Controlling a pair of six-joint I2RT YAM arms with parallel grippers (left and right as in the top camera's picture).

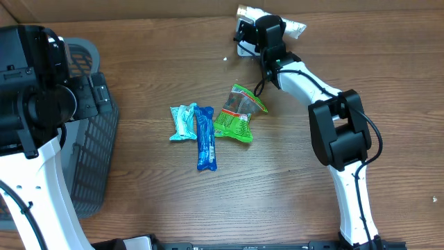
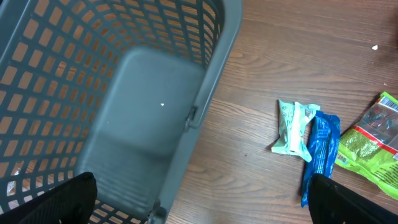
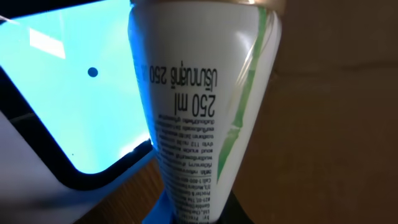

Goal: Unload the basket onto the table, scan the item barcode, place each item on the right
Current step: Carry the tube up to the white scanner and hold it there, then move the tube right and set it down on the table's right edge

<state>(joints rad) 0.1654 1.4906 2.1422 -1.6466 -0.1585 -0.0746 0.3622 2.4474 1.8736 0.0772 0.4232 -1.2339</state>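
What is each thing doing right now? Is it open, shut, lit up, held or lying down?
left tool: open, above the basket
right tool: shut on the white tube
white tube: held, beside the scanner screen
scanner screen: lit blue
basket: nothing in the part that shows
teal packet: lying flat
blue packet: lying flat against the teal packet
green packet: lying down, crumpled

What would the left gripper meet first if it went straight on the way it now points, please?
Most likely the grey plastic lattice basket: the open left gripper points at its side wall and floor, though depth is unclear.
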